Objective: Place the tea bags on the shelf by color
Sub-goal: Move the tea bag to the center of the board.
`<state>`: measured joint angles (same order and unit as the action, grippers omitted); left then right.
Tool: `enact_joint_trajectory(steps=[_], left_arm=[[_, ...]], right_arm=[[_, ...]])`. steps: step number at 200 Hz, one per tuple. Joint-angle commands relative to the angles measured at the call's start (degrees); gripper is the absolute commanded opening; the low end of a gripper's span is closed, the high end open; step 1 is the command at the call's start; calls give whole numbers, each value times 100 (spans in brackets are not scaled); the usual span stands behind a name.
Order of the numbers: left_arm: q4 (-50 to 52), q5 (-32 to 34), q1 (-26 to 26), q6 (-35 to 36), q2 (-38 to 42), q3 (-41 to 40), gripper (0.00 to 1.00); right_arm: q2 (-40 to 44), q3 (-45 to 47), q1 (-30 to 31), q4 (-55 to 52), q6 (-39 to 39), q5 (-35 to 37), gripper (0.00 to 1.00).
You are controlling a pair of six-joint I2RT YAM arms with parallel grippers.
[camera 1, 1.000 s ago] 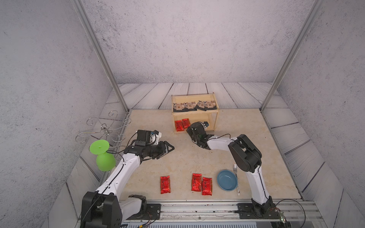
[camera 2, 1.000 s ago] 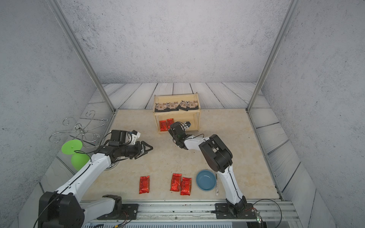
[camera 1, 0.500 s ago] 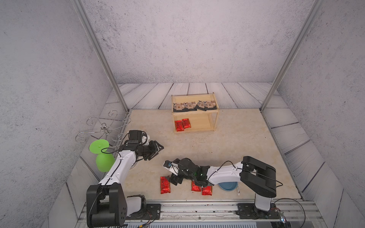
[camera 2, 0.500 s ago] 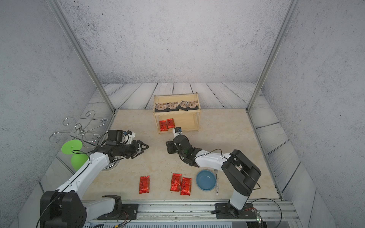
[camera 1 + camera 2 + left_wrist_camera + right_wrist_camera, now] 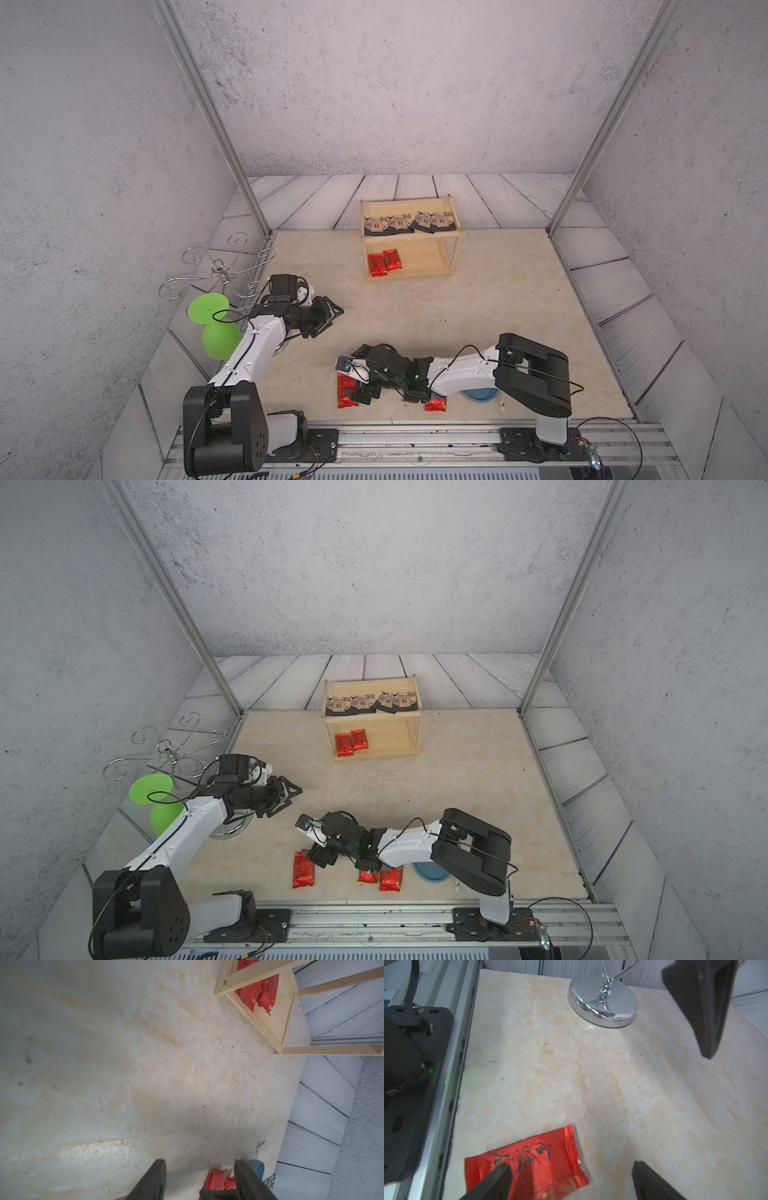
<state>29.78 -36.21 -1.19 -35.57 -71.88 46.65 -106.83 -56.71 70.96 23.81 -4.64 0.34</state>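
One blue bowl (image 5: pixel 429 873) beside red packets (image 5: pixel 390 880)

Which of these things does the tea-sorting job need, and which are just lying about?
Belongs to the job: shelf; four black tea bags on its upper tier; two red tea bags on its lower tier; three red tea bags on the table.
Just lying about: blue bowl; fork; chrome hook stand; green goblet.
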Motion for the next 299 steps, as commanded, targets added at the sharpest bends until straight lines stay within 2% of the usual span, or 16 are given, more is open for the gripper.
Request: enact_joint_trajectory(steps=[1, 25, 69, 154, 212, 299], left_arm=[[49, -42, -100, 52, -80, -51, 58], [36, -114, -144, 63, -124, -77, 58], [37, -226, -289, 108, -151, -93, 58], [-43, -464, -435, 71, -231, -200, 58], [-103, -525, -435, 16, -191, -373, 58], [-893, -932, -323, -443, -410, -1090, 58]], right_arm=[[-153, -133, 175, -93, -568, 12, 91], [-304, -264, 260, -187, -694, -53, 95], [-550, -571, 411, -413, -808, -246, 96], [-844, -479, 351, -361, -764, 439, 99], [-712, -61, -21, -22, -999, 732, 99], [-215, 195, -1212, 90, -1291, 766, 99]])
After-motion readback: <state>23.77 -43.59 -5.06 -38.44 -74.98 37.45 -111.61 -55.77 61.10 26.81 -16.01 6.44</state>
